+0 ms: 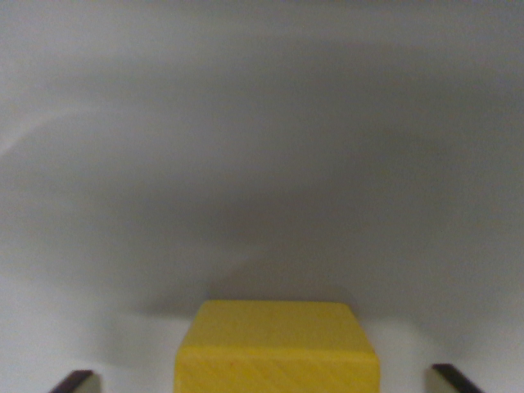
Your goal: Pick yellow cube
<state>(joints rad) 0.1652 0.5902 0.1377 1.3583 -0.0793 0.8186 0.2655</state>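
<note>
While the yellow cube (277,348) is seen low and centred on the grey surface (262,147), the gripper (265,380) is held wide, fingertips clear of both sides. A slight offset could nudge the cube aside on closing.

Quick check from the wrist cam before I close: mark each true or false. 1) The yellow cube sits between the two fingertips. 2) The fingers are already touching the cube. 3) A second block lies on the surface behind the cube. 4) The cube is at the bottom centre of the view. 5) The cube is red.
1) True: the yellow cube lies between the dark fingertips of the gripper.
2) False: pale surface shows on both sides of the cube; the jaws stand apart from it.
3) False: only bare grey surface shows behind it.
4) True.
5) False: it is yellow.
</note>
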